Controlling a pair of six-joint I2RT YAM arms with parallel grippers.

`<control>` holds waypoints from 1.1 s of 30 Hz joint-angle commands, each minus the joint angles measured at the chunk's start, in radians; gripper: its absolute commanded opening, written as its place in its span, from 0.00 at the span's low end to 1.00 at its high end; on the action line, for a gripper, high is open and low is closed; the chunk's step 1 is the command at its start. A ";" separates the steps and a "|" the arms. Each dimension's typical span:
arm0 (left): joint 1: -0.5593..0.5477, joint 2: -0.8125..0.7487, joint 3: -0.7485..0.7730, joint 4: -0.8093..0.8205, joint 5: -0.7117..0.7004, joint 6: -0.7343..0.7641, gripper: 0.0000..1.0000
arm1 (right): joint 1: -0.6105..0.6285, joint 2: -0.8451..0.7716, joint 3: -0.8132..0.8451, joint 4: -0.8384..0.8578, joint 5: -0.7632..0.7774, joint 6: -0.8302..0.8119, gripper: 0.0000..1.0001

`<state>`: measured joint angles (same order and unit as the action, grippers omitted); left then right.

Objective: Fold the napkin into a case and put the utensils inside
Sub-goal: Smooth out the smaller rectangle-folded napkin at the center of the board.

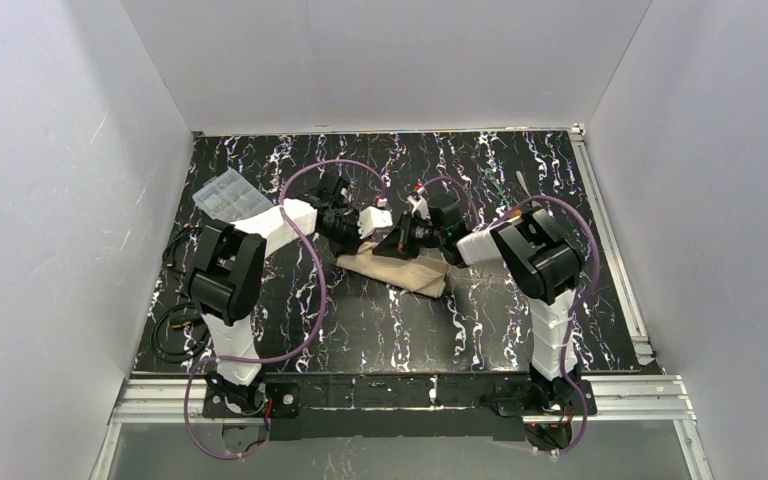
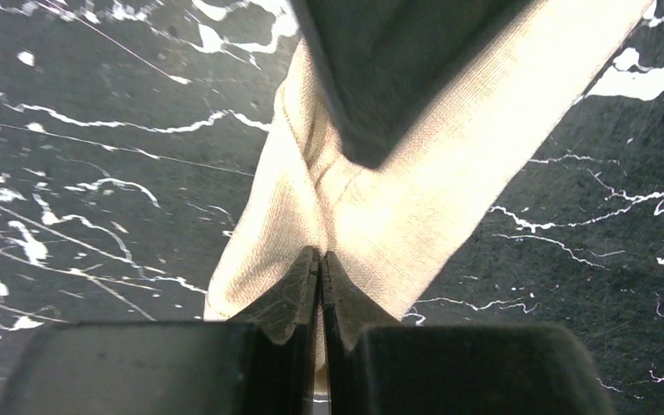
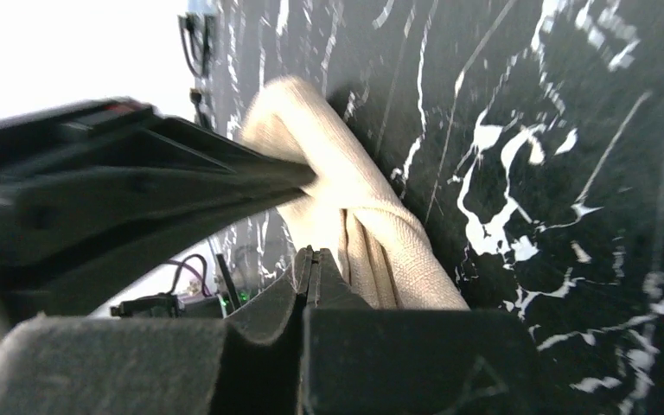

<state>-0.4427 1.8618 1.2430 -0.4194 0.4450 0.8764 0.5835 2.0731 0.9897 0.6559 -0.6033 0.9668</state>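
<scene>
Black white-veined tabletop (image 1: 380,330) between plain white walls (image 1: 380,60) bears the tan napkin (image 1: 405,272).

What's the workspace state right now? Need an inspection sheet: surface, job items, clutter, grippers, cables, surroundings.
surface: black white-veined table; no spills seen.
job's things: napkin bunched into a crumpled strip mid-table, not yet a case; a utensil lies at the table's far right, beyond the right arm.
clutter: clear compartment box at far left, apart from the napkin.
grippers: left gripper has its jaws shut on the napkin; right gripper has its jaws shut on it too, close beside the left.
cables: purple cables loop off both arms; black leads lie at the table's left edge.
surroundings: white walls on three sides; metal rail along the near edge.
</scene>
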 commanded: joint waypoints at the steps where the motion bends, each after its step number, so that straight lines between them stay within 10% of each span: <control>1: -0.008 0.011 -0.040 -0.030 -0.014 0.027 0.00 | -0.049 -0.091 0.033 -0.003 -0.040 -0.028 0.01; 11: -0.019 0.006 -0.056 -0.013 -0.030 0.030 0.00 | -0.023 0.001 0.116 0.015 -0.042 0.027 0.01; 33: -0.037 -0.001 -0.088 0.020 -0.082 0.046 0.00 | -0.182 -0.431 -0.346 -0.269 -0.289 -0.228 0.01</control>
<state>-0.4690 1.8587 1.1915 -0.3721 0.3851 0.9058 0.4168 1.6276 0.6846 0.4335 -0.8371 0.8036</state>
